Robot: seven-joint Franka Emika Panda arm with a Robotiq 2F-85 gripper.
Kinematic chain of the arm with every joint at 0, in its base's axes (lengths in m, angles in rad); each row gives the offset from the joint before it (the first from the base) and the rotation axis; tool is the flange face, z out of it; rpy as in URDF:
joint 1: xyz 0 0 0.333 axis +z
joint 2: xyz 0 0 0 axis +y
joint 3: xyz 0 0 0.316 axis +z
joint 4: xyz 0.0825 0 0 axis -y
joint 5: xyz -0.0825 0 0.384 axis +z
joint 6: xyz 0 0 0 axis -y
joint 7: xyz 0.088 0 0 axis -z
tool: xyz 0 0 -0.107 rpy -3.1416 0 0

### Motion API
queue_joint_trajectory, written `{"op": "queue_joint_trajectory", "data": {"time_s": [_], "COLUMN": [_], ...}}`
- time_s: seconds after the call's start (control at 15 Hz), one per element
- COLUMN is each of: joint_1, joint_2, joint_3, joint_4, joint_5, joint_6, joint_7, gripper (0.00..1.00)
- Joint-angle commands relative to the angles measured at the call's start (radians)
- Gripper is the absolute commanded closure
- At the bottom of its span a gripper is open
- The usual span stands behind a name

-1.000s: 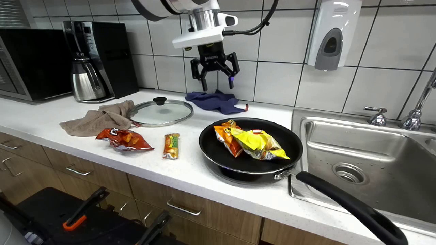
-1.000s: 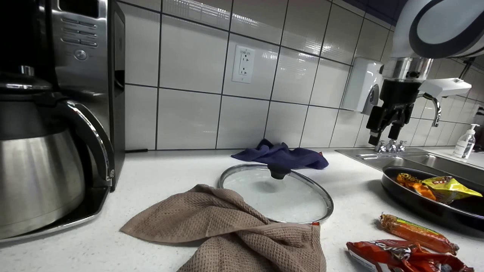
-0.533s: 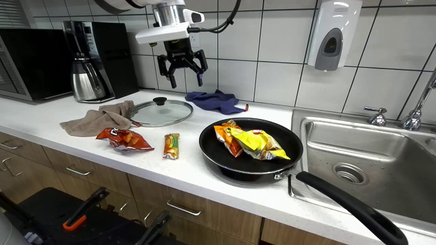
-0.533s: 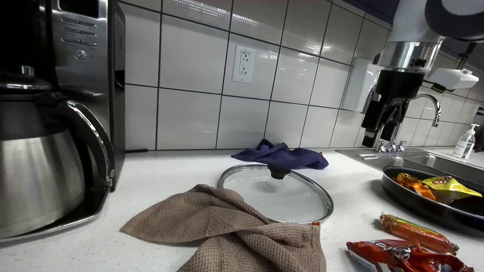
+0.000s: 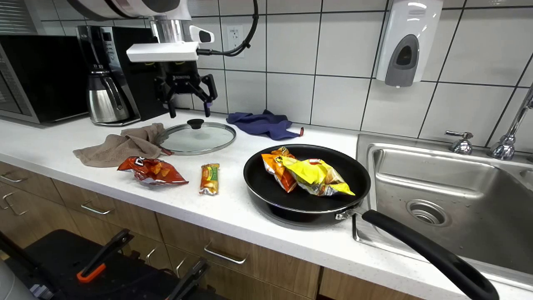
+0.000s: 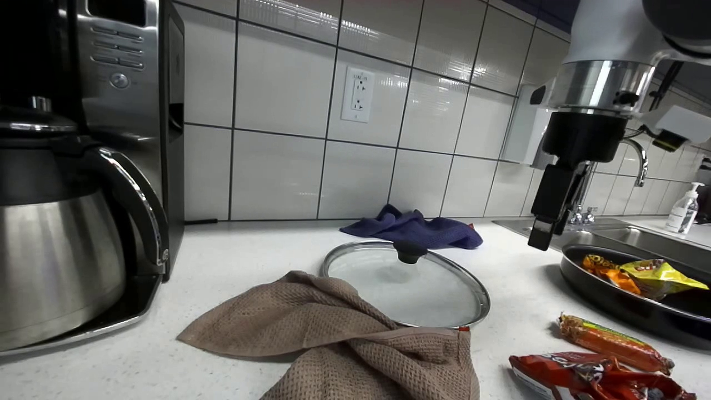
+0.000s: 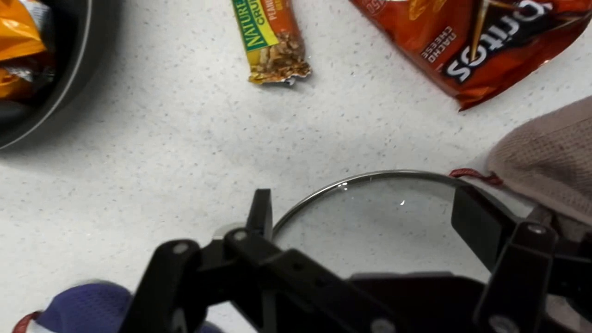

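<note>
My gripper [image 5: 189, 111] is open and empty, pointing down in the air above the counter. In the wrist view its fingers [image 7: 363, 208] are wide apart, with the glass lid [image 7: 360, 222] showing below between them. The lid [image 5: 200, 139] lies flat on the counter with its black knob [image 5: 195, 123] up; the wrist view hides the knob. A brown cloth [image 5: 125, 146] touches the lid's edge. A red Doritos bag [image 5: 152, 171] and a granola bar [image 5: 209, 179] lie in front. A black pan [image 5: 266, 196] holds an orange bag [image 5: 280, 171] and a yellow bag [image 5: 314, 175].
A purple cloth [image 5: 264, 125] lies by the tiled wall. A coffee maker [image 5: 133, 75] with a steel carafe [image 5: 106, 100] and a microwave [image 5: 46, 79] stand at one end. A steel sink [image 5: 429, 166] is beside the pan, whose handle [image 5: 429, 250] sticks out past the counter edge.
My gripper has moved away from the sink side toward the coffee maker, over the lid's area in an exterior view, and lately lower. Its fingers stay open. The objects have not moved.
</note>
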Motion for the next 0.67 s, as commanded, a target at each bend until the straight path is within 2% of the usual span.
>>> {"op": "queue_joint_trajectory", "data": {"time_s": [0.0, 0.13, 0.6], "joint_1": [0.016, 0.022, 0.008], "joint_2": [-0.016, -0.013, 0.008], "joint_3": [0.012, 0.015, 0.016], "joint_4": [-0.032, -0.037, -0.031], "joint_5": [0.062, 0.081, 0.055], "joint_6": [-0.027, -0.040, -0.021], "joint_7": [-0.100, -0.125, -0.084], "gripper": [0.00, 0.00, 0.00]}}
